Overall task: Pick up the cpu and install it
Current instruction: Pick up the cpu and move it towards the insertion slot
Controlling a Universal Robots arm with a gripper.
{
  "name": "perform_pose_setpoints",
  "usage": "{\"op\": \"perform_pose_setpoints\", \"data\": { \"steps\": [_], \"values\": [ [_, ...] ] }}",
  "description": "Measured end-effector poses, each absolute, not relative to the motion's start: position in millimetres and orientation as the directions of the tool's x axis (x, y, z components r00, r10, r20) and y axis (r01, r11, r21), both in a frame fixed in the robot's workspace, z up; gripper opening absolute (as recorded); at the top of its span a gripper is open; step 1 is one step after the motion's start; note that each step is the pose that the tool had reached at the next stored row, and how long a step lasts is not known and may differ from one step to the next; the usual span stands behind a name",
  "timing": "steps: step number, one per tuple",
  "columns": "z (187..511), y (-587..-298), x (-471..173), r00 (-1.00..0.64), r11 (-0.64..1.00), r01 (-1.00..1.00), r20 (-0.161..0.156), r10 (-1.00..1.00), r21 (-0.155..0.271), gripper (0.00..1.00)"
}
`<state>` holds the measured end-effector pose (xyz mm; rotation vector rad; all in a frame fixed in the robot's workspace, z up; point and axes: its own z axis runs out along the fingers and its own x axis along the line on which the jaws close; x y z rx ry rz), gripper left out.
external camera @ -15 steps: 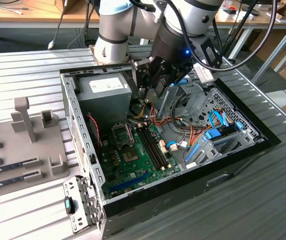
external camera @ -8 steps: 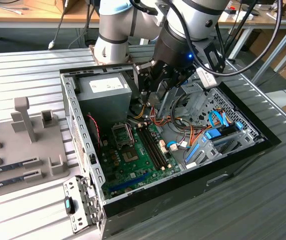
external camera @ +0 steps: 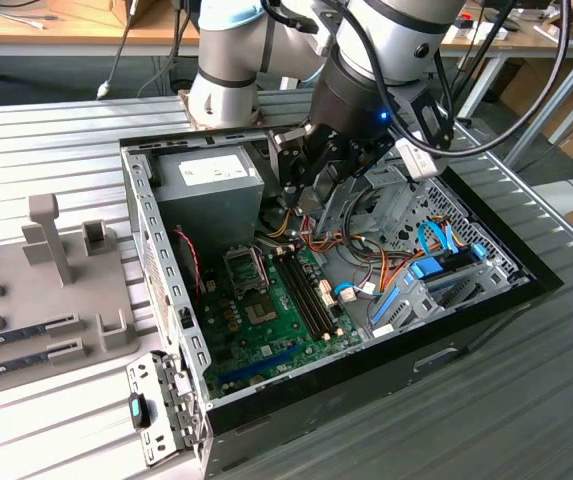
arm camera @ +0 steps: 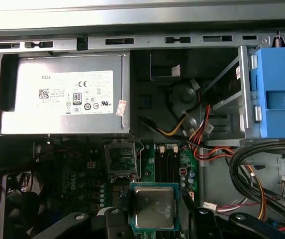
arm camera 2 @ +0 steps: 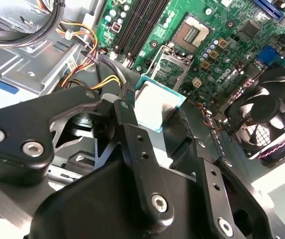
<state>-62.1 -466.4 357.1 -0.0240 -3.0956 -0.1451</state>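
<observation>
I had the gripper (arm camera 2: 152,112) clamped on the cpu (arm camera 2: 156,99) by its edges, level above the motherboard (arm camera 2: 232,30), short of the open socket (arm camera 2: 192,32), presumably so it seats squarely

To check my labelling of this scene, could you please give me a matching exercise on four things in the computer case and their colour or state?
Things:
1. cpu
2. power supply
3. socket
4. fan

Descriptions:
A. empty, on the green board
B. large grey box
C. black blades
D. gripped between the jaws

Pairs: 1-D, 2-B, 3-A, 4-C.
</observation>
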Motion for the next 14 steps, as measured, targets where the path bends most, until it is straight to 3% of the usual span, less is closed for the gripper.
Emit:
{"op": "perform_pose_setpoints", "data": {
  "steps": [14],
  "values": [
    [356.4,-471.7,-62.1,-0.999,0.996,0.017,0.043,0.013,0.093,0.47]
  ]
}}
